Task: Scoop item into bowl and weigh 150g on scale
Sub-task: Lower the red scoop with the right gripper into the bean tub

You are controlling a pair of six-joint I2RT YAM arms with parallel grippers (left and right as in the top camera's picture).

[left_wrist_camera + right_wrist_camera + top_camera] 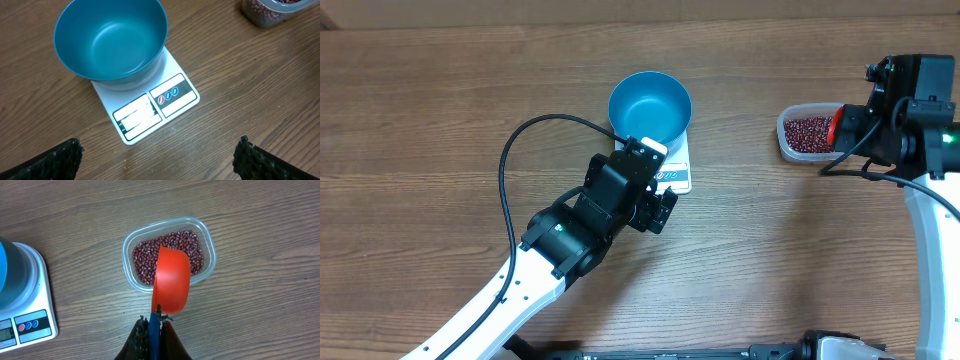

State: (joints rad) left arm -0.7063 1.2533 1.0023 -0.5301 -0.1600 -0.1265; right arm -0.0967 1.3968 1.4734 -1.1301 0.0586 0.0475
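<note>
The blue bowl (650,105) (110,40) stands empty on the white scale (150,107) (676,178). My left gripper (157,162) (660,208) hovers open just in front of the scale, with nothing between its fingers. The item, dark red beans (145,260) (808,130), lies in a clear tub (210,255). My right gripper (155,325) (848,128) is shut on the blue handle (154,330) of an orange-red scoop (172,277). The scoop's cup hangs over the tub's near side with its front rim well above the beans. Its inside is hidden.
The clear tub (786,143) sits at the right, about a hand's width from the scale. A black cable (520,150) loops over the table left of the bowl. The scale's edge (30,305) shows at the left of the right wrist view.
</note>
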